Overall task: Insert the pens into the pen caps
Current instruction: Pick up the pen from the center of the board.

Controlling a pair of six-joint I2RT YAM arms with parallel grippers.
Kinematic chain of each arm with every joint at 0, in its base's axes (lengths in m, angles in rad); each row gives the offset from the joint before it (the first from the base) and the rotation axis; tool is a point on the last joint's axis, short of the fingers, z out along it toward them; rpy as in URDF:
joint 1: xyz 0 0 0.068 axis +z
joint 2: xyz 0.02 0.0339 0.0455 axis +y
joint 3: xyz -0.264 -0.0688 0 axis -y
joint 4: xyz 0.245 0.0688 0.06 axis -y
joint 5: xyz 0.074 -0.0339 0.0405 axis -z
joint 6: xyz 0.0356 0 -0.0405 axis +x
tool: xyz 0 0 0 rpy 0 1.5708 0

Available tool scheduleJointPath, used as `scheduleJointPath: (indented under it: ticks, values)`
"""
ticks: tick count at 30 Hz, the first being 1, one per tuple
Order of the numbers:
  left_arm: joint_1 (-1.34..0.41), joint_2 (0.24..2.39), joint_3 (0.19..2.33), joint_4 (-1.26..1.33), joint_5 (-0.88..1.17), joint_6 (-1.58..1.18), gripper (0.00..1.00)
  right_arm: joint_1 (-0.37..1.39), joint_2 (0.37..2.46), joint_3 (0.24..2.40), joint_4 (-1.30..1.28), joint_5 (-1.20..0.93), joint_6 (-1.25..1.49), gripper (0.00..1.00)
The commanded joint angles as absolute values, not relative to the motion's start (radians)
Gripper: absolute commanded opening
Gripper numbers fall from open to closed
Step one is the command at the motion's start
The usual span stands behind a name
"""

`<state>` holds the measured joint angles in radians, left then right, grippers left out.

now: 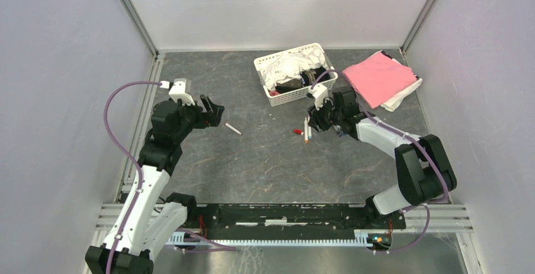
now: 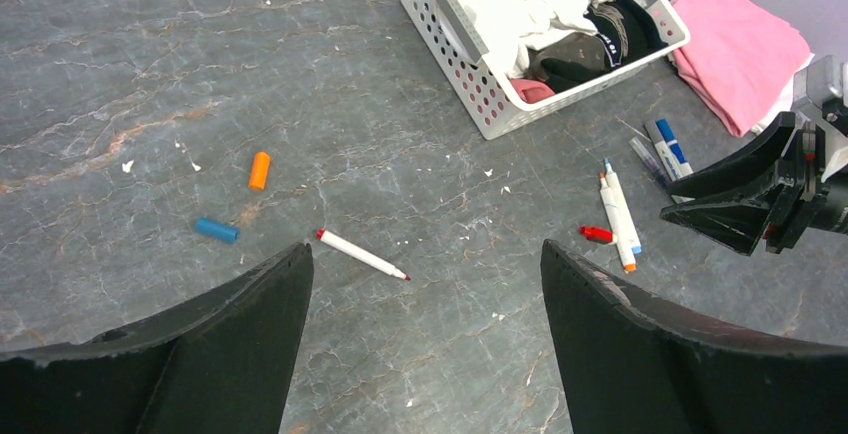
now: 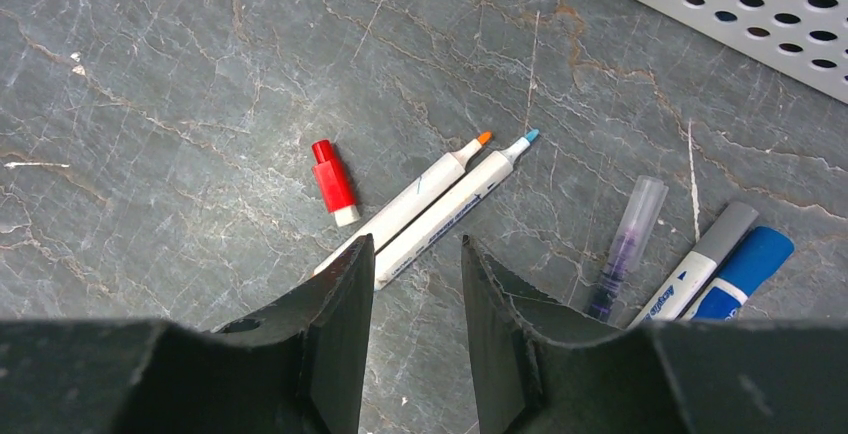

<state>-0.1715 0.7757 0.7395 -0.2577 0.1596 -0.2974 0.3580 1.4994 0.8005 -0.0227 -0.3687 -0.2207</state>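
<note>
My left gripper (image 2: pixel 425 249) hangs open above the table, nothing between its fingers. Just ahead of it lies a white pen with red ends (image 2: pixel 362 255), also visible from above (image 1: pixel 233 129). An orange cap (image 2: pixel 259 170) and a blue cap (image 2: pixel 216 230) lie further left. My right gripper (image 3: pixel 416 242) is low over the table, its jaws partly apart and empty. Two uncapped white pens lie side by side in front of it, one orange-tipped (image 3: pixel 420 199) and one blue-tipped (image 3: pixel 455 209), whose rear end reaches the gap between the fingertips. A red cap (image 3: pixel 333 182) lies to their left.
A clear purple pen (image 3: pixel 625 244), a grey-capped marker (image 3: pixel 700 259) and a blue-capped marker (image 3: pixel 745 264) lie right of the right gripper. A white perforated basket (image 1: pixel 272 95) of clothes stands behind, with a folded pink cloth (image 1: pixel 378 77) at the back right.
</note>
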Motion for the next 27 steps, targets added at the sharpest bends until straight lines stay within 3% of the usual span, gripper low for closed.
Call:
scheduleJointPath:
  ticks: [1,9,14,18,27]
  values:
    - [-0.167,0.775,0.739,-0.257,0.173,-0.267,0.88,0.357,1.502,0.846,-0.022,-0.384,-0.212,0.44]
    - [-0.163,0.857,0.729,-0.244,0.195,-0.375,0.75,0.357,1.481,0.854,-0.038,-0.399,-0.227,0.44]
    - [-0.163,0.907,0.646,-0.136,0.194,-0.584,0.68,0.356,1.463,0.856,-0.045,-0.405,-0.233,0.44]
    - [-0.17,0.998,0.586,-0.13,0.113,-0.764,0.52,0.353,1.451,0.857,-0.05,-0.414,-0.236,0.44]
    - [-0.287,1.166,0.648,-0.211,-0.227,-0.856,0.56,0.351,1.435,0.859,-0.059,-0.436,-0.241,0.45]
